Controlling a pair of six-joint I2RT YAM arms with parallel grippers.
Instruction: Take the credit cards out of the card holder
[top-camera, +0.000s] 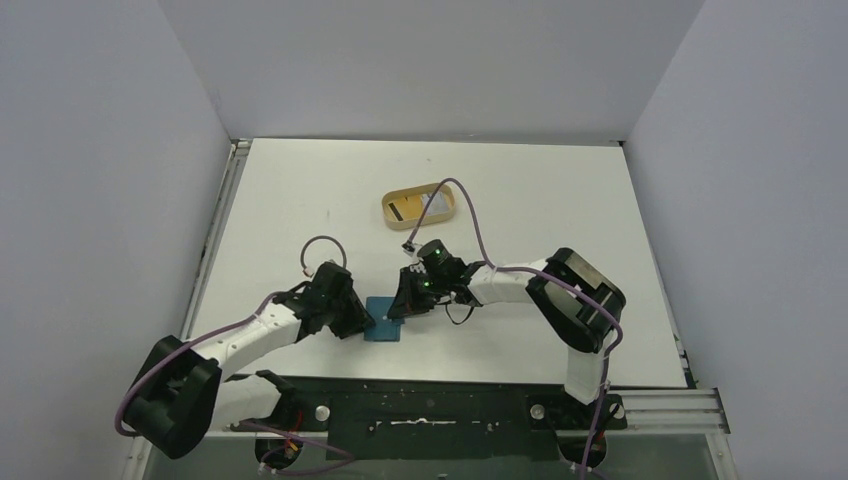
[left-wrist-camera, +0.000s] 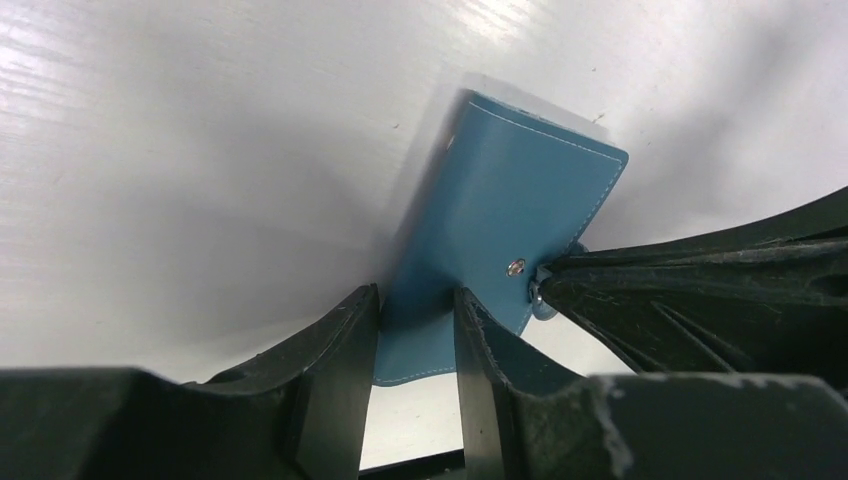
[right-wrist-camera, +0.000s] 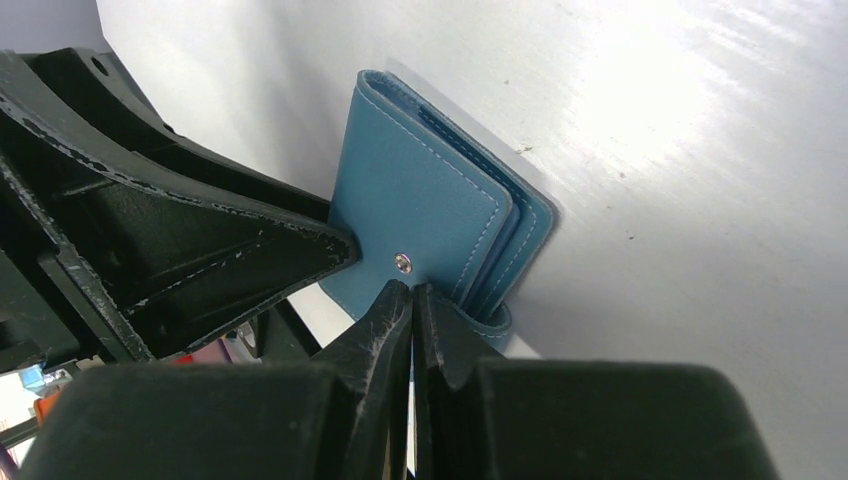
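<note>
The teal card holder (top-camera: 383, 325) (left-wrist-camera: 510, 210) (right-wrist-camera: 420, 210) lies folded on the white table between both arms. My left gripper (top-camera: 362, 320) (left-wrist-camera: 415, 310) stands over its near edge with the jaws apart, one fingertip on each side of that edge. My right gripper (top-camera: 406, 306) (right-wrist-camera: 411, 290) is shut, its tips pinched at the snap tab (left-wrist-camera: 540, 298) (right-wrist-camera: 490, 322) just beside the cover's rivet (right-wrist-camera: 402, 262). The credit cards are hidden inside the folded holder.
A tan oval tray (top-camera: 392, 204) stands farther back on the table with something pale lying in it. The right arm's purple cable (top-camera: 470, 215) loops over the tray's side. Grey walls close in the table on three sides.
</note>
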